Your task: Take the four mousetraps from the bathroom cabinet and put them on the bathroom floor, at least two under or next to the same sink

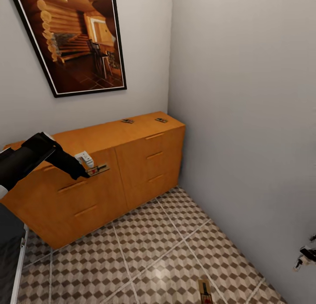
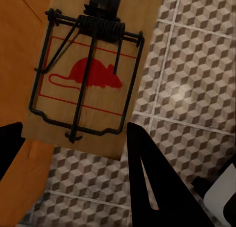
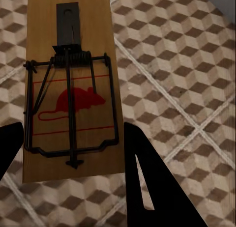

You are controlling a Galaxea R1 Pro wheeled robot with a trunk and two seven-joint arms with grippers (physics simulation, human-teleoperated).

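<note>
My left gripper (image 1: 89, 172) is shut on a tan mousetrap (image 1: 98, 168) and holds it in the air in front of the orange-brown cabinet (image 1: 145, 163). In the left wrist view that mousetrap (image 2: 88, 79) sits between the black fingers (image 2: 147, 183) of the left gripper (image 2: 73, 125), over the cabinet edge and the bathroom floor (image 2: 191, 79). Two more mousetraps (image 1: 127, 121) (image 1: 161, 119) lie on the cabinet top. My right gripper (image 3: 73, 124) is shut on another mousetrap (image 3: 73, 99), above the floor (image 3: 172, 65). A mousetrap (image 1: 204, 291) shows at the head view's bottom edge. The sink is out of view.
The cabinet stands in a corner, with grey walls (image 1: 245, 119) behind it and on the right. A framed picture (image 1: 74, 36) hangs above it. Cube-patterned tiles (image 1: 145, 251) spread in front. A small black-and-white piece of hardware (image 1: 305, 256) shows at the right edge.
</note>
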